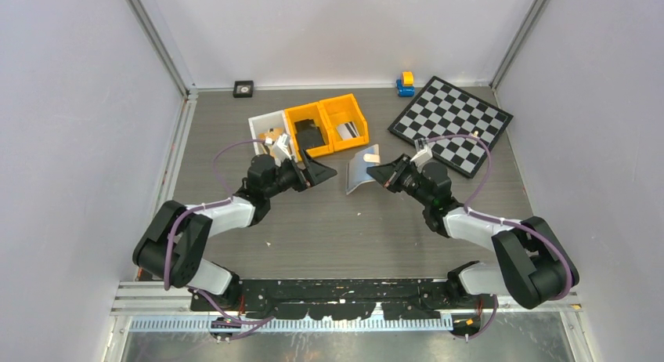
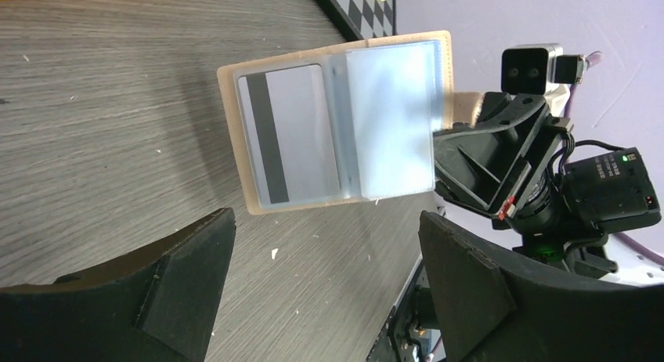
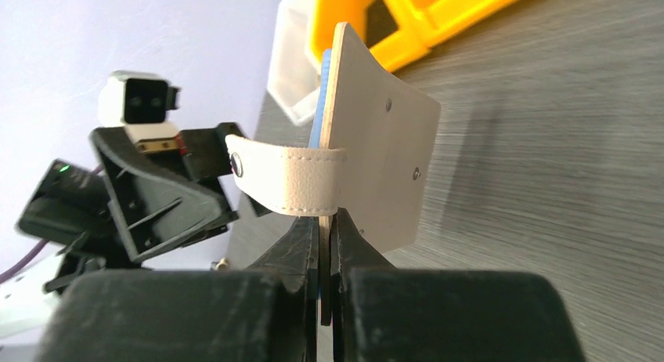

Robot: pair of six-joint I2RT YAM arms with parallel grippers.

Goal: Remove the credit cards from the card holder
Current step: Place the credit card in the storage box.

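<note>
Top view: card holder (image 1: 362, 170) at frame centre, held up, open face toward left gripper (image 1: 317, 172); right gripper (image 1: 384, 174) at its right edge.

Left wrist view: left jaws wide apart, empty. Striped credit card (image 2: 286, 139) sits in card holder's left half, upper centre.

Right wrist view: right jaws clamped on card holder's cover, bottom centre.

Step in hand: approach for handover to left gripper. Next you need left fingers aligned on card holder, then pinch and release by right jaws.

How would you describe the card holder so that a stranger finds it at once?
On the grey table, look just in front of the two orange bins, left of the chessboard. There the right gripper holds a small beige card holder, open like a book. Nothing else is held by a gripper, and a silvery card with a dark stripe shows in one clear pocket.
</note>
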